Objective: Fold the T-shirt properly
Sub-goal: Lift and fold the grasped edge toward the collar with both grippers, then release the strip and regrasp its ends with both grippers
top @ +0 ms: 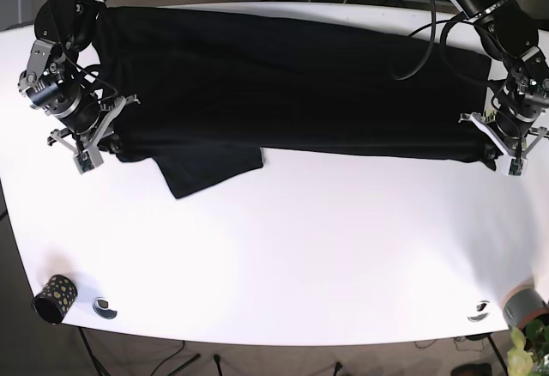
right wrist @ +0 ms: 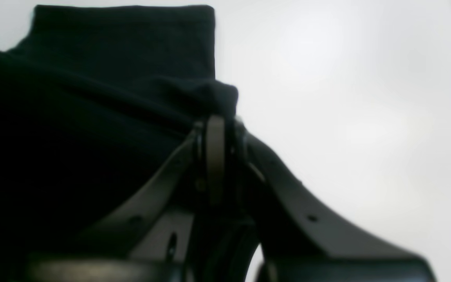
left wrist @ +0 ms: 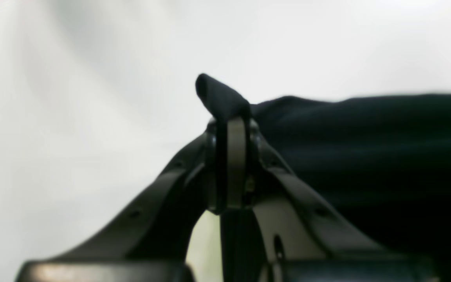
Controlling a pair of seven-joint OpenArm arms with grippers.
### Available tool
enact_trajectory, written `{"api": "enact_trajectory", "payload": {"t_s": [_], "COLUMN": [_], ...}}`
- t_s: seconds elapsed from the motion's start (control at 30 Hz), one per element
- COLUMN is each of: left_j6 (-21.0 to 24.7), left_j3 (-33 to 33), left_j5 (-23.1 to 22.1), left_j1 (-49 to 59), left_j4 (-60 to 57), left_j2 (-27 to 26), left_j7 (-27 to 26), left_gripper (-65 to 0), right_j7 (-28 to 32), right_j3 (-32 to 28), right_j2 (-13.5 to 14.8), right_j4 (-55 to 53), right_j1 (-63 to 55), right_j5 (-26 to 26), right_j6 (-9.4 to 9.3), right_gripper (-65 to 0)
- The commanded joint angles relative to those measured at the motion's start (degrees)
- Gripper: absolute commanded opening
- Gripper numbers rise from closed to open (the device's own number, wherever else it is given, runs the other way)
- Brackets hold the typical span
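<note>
T-shirt [top: 292, 75] lies spread wide across the far half of the white tabletop [top: 283, 256], one sleeve poking toward the near side. Left claw [top: 509, 140] and right claw [top: 86, 131] each clamp the near edge at opposite ends. Looks mid lengthwise fold; next move needs both letting go together, cloth laid down.
</note>
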Motion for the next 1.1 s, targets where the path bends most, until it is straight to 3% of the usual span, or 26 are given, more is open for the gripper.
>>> {"api": "enact_trajectory", "payload": {"t_s": [0.0,0.27,0.37,0.43,0.5,0.53,0.6,0.67,0.73,0.8,0.87,1.07], "left_j6": [-0.05,-0.84,-0.89,-0.89,-0.89,-0.89,-0.89,-0.89,-0.89,-0.89,-0.89,-0.89], "left_j3": [-0.24,-0.24,-0.24,-0.15,0.2,0.2,0.56,1.35,1.61,1.52,1.43,1.7], "left_j5": [-0.05,-0.05,0.31,0.39,0.48,0.48,0.48,0.48,0.48,0.31,0.04,-0.05], "left_j1": [1.01,6.72,8.39,9.01,9.62,10.06,10.41,10.68,10.68,10.5,10.33,9.1], "left_j4": [2.26,2.35,2.35,2.26,2.18,2.18,2.18,2.18,2.35,2.61,3.67,8.77], "left_j2": [-0.86,-1.12,-1.12,-1.12,-1.21,-1.21,-1.21,-1.3,-1.3,-1.03,-0.94,0.46], "left_j7": [0.39,0.39,0.39,0.39,0.39,0.39,0.39,0.39,0.39,0.39,0.39,0.39], "left_gripper": [-65.0,-65.0,-64.6,-64.6,-64.4,-63.5,-57.9,-47.6,-37.2,-27.9,-25.0,-25.4], "right_j7": [0.99,0.99,0.99,0.99,0.99,1.08,1.17,1.26,1.26,1.17,1.08,1.08], "right_j3": [0.34,2.18,3.77,4.82,5.79,6.4,7.2,8.25,8.87,8.87,8.87,8.69], "right_j2": [0.35,-1.41,-3.25,-3.6,-3.95,-4.04,-4.75,-5.01,-5.19,-5.27,-6.24,-7.56], "right_j4": [2.38,2.38,2.29,2.2,2.11,1.67,0.09,-0.96,-0.88,1.67,4.4,7.12], "right_j1": [-1.46,-8.41,-9.46,-10.16,-10.43,-10.6,-10.52,-10.16,-10.16,-10.16,-10.16,-8.58], "right_j5": [0.46,0.63,0.37,0.37,0.37,0.37,0.37,0.46,0.72,0.81,0.81,0.81], "right_j6": [-0.1,-0.1,-0.1,-0.1,-0.1,-0.1,-0.1,0.34,0.51,0.51,0.51,0.51], "right_gripper": [-65.0,-65.0,-64.4,-57.5,-47.2,-39.2,-28.1,-18.7,-15.2,-15.9,-16.8,-16.8]}}
